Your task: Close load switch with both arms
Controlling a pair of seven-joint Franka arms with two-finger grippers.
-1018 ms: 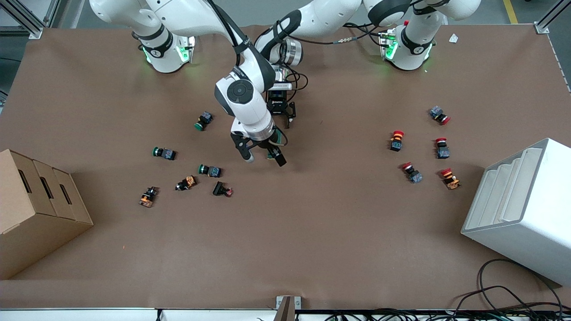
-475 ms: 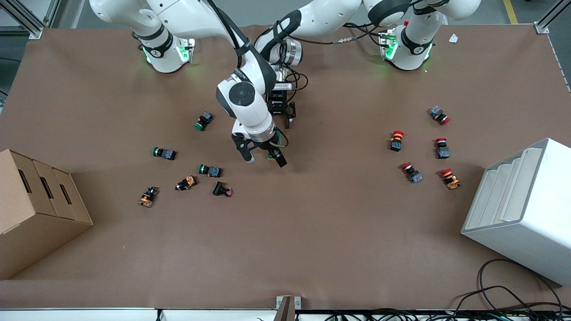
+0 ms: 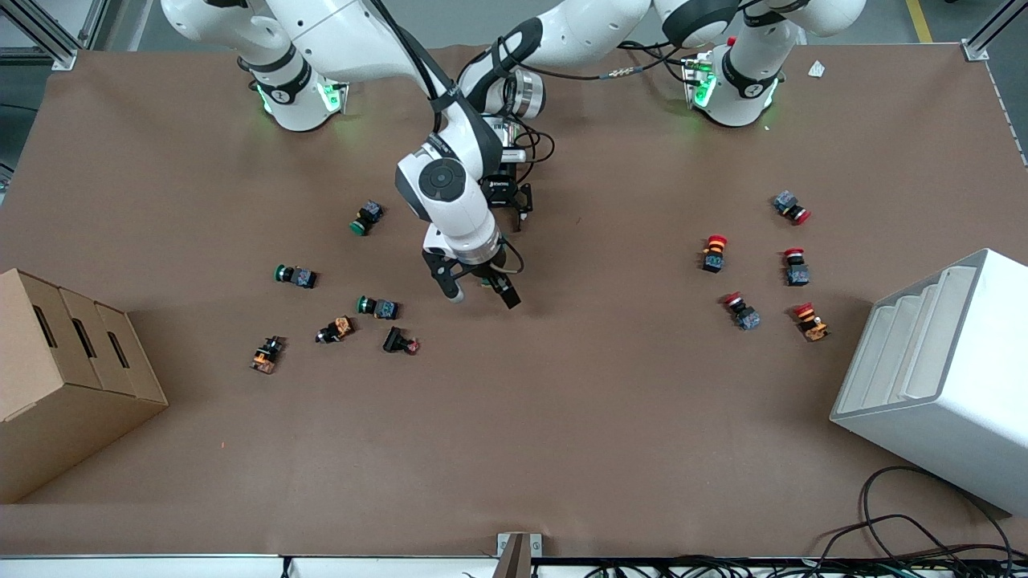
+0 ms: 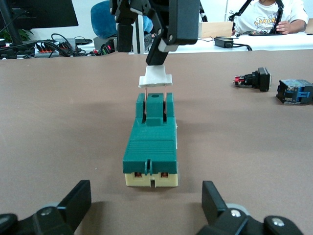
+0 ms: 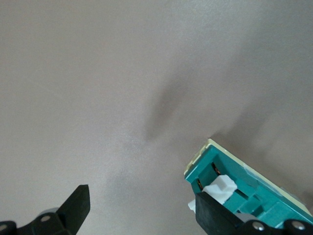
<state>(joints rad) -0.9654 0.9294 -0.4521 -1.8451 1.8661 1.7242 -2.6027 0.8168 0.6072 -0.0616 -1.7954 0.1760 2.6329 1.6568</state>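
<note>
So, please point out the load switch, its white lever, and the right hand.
load switch (image 4: pixel 149 148): left wrist view, on its green top.
white lever (image 4: pixel 155 79): left wrist view, on its raised crosspiece.
right hand (image 3: pixel 483 294): front view, midway between its fingertips, over the switch.

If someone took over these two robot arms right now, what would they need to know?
Right gripper: open, one finger at the white lever of the load switch.
Left gripper: open, low over the table, facing the switch's end, not gripping it.
The switch lies mid-table, under the right arm's wrist.
Done: both arms are in position.
Left: the lever is raised, so it must be pushed down, probably with the left gripper steadying the body.
</note>
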